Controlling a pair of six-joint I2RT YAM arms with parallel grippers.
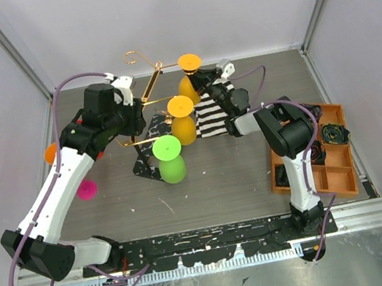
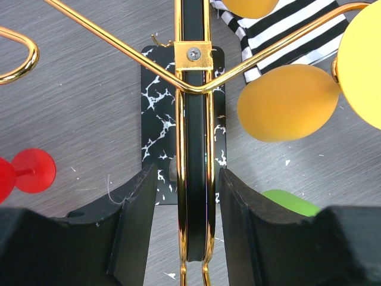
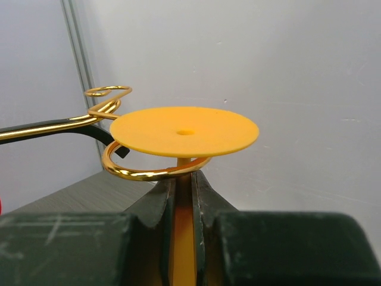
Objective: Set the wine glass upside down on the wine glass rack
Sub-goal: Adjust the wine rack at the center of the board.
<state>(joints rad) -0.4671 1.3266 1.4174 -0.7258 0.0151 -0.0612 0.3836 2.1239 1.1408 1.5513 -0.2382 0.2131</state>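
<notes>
The wine glass rack (image 1: 148,82) is a gold wire stand on a black marble-veined base (image 1: 145,167). My right gripper (image 1: 205,86) is shut on the stem of an orange wine glass (image 1: 189,62) held upside down. In the right wrist view its round foot (image 3: 184,131) sits just above a gold scroll loop (image 3: 134,173), with the stem inside the loop and my right gripper (image 3: 184,179) below. My left gripper (image 1: 134,116) is open, its jaws either side of the rack's post (image 2: 193,119) with gaps on both sides (image 2: 187,179).
A second orange glass (image 1: 182,118) and a green glass (image 1: 170,158) hang upside down on the rack. A pink glass (image 1: 86,189) lies on the table at the left. A striped cloth (image 1: 210,119) lies to the right of the rack's base. An orange parts tray (image 1: 333,162) stands at the right.
</notes>
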